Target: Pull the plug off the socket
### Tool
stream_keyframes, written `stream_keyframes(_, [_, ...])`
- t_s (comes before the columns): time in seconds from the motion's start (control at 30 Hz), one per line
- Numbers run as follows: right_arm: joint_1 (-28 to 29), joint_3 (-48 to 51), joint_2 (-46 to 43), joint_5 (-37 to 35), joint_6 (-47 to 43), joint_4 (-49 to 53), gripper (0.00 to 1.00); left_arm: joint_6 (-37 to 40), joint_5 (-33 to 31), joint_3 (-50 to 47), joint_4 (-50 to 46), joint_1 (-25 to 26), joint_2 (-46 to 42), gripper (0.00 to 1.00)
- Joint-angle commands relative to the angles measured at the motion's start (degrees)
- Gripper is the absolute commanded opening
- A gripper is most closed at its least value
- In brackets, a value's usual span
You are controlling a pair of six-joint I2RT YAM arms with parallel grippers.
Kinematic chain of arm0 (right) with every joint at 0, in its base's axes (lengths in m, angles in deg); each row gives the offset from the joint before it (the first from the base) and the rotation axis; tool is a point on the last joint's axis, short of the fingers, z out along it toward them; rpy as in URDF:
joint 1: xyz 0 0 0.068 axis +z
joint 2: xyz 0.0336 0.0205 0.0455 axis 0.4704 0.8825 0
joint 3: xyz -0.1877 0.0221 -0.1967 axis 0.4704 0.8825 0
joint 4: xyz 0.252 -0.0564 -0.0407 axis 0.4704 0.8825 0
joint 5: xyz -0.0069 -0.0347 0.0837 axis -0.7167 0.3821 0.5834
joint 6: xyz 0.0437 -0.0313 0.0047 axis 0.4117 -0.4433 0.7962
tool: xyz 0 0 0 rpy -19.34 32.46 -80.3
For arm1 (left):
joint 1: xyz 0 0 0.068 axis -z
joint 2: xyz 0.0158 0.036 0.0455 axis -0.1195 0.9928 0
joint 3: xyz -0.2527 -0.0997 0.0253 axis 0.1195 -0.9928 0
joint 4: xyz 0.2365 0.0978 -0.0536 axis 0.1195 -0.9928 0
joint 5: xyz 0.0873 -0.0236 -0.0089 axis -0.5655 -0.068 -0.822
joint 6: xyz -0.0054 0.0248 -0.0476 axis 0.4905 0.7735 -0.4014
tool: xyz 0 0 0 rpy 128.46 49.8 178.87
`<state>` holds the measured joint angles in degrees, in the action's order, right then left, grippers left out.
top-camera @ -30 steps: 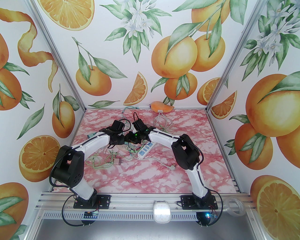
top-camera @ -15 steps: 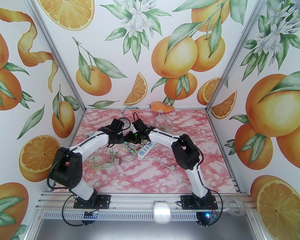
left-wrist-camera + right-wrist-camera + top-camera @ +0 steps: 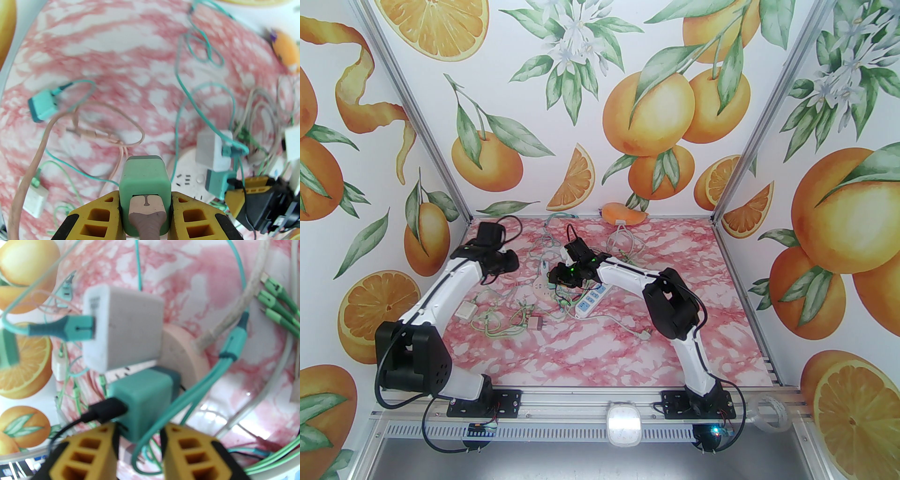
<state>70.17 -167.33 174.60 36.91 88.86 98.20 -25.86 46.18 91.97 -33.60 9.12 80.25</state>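
Green plug (image 3: 144,173), prongs unseen (left tool (image 3: 145,195))

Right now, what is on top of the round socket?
A white charger and a teal charger stand on the round socket; their prongs and the slots under them are covered.

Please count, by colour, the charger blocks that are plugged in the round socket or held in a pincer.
white charger: 1, in the round socket
teal charger: 1, in the round socket
green charger: 1, in the left pincer
total: 3
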Motion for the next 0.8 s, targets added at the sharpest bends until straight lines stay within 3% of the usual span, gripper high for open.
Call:
stream_keyframes(0.0, [0.2, 2.3, 5.4, -6.0, -1.2, 9.8, 0.35, -0.4, 7.6, 4.2, 1.5, -4.0, 2.7, 0.12])
stream_keyframes(0.13, [0.2, 2.4, 5.3, -6.0, -1.3, 9.9, 0.35, -3.0, 11.7, 6.3, 3.5, -6.7, 6.4, 0.11])
stream_keyframes(0.2, [0.2, 2.4, 5.1, -6.1, -1.5, 10.0, 0.35, -8.5, 17.2, 7.8, 8.2, -9.1, 11.7, 0.11])
stream_keyframes(0.37, [0.2, 2.4, 4.8, -6.3, -1.7, 10.4, 0.35, -14.1, 21.0, 11.2, 12.6, -10.9, 20.3, 0.11])
stream_keyframes(0.77, [0.1, 2.2, 4.7, -6.6, -1.7, 10.6, 0.35, -15.2, 21.2, 26.7, 10.1, -11.4, 36.0, 0.16])
